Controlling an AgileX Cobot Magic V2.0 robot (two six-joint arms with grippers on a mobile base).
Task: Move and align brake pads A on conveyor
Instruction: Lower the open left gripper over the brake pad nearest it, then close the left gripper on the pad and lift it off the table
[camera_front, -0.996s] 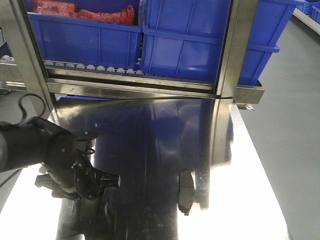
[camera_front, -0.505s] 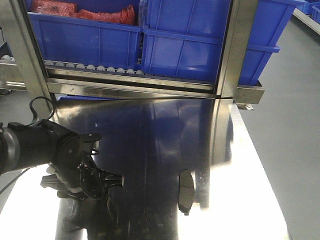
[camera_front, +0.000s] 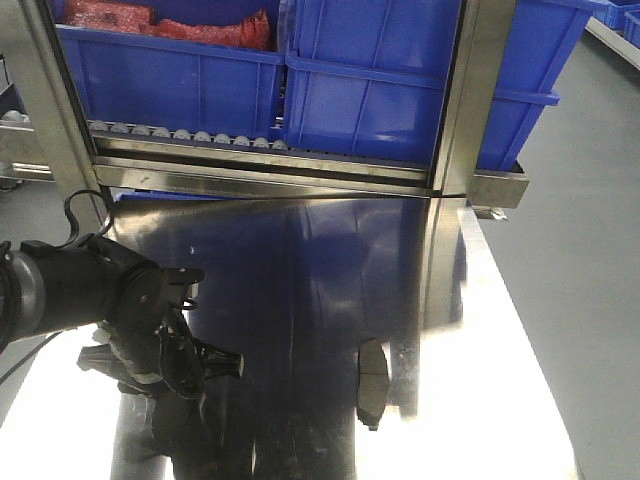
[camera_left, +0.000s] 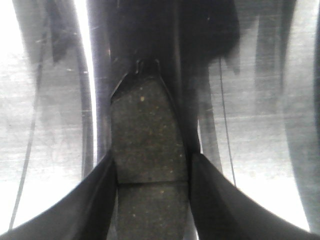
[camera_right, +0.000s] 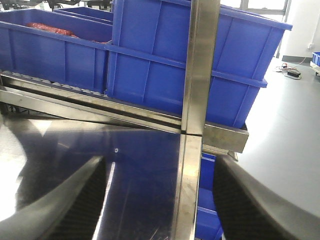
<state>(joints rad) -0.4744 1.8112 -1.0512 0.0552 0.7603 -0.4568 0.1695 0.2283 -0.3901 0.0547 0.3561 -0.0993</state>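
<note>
In the left wrist view a dark grey brake pad (camera_left: 147, 125) with a groove across it lies lengthwise between the two black fingers (camera_left: 100, 200), which press on both of its long edges. My left gripper (camera_left: 152, 156) is shut on it just above the steel table. In the front view that gripper (camera_front: 195, 372) sits low at the left and hides its pad. A second brake pad (camera_front: 372, 385) lies loose on the steel table (camera_front: 300, 260), right of centre. My right gripper (camera_right: 157, 200) is open and holds nothing. The conveyor is out of view.
Blue bins (camera_front: 370, 90) stand on a roller rack behind the table, one with red parts (camera_front: 160, 25). A steel upright post (camera_front: 460, 100) rises at the back right. The table's right edge (camera_front: 530, 360) drops to grey floor.
The left gripper has moved slightly down and has closed on its pad. The loose pad on the table has not moved.
</note>
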